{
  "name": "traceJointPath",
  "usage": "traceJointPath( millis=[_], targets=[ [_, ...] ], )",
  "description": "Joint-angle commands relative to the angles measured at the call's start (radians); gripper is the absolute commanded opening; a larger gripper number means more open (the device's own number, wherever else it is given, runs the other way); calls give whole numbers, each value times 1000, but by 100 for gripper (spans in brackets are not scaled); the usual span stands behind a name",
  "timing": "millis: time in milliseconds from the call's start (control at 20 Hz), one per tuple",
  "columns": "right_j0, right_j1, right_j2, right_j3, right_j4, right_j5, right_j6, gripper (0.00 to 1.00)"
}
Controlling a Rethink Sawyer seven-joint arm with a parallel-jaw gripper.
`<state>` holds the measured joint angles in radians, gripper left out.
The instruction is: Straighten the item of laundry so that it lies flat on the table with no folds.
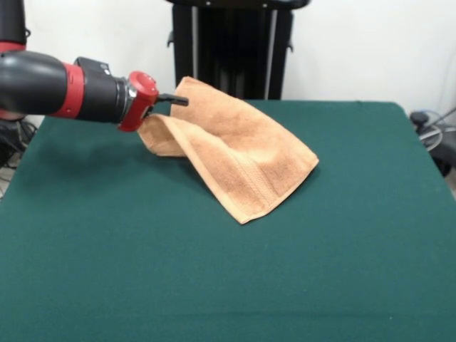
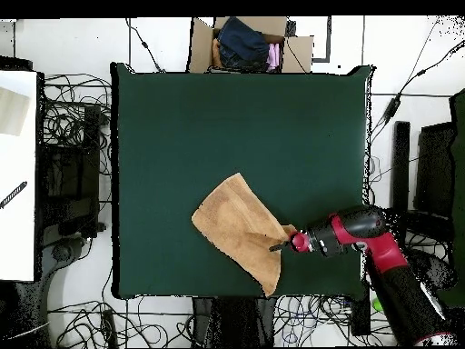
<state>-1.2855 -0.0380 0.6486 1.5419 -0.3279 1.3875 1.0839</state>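
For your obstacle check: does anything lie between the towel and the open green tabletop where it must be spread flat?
Nothing visible does. The gripper already meets the towel at its raised edge, and the table around it is bare.

Orange-tan towel [image 1: 235,153] apparently faintly banded, dark green table [image 1: 107,249]

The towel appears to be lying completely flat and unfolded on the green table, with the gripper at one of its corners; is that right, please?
Not quite. The towel is not flat: the front view shows the edge by the gripper raised off the table, with the cloth folded and draping down to it. The gripper is indeed at that end of the towel, and the table is green.
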Motion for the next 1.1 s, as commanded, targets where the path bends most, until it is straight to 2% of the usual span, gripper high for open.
traceJointPath(
  millis=[50,200,500,750,1100],
  targets=[
    [44,-78,23,14,4,-149,43,100],
    [60,-164,3,73,26,-158,146,100],
    [93,-186,-73,67,51,-186,237,100],
    [113,-214,-117,94,104,-188,280,100],
    [127,-239,-145,125,170,-198,274,100]
  ],
)
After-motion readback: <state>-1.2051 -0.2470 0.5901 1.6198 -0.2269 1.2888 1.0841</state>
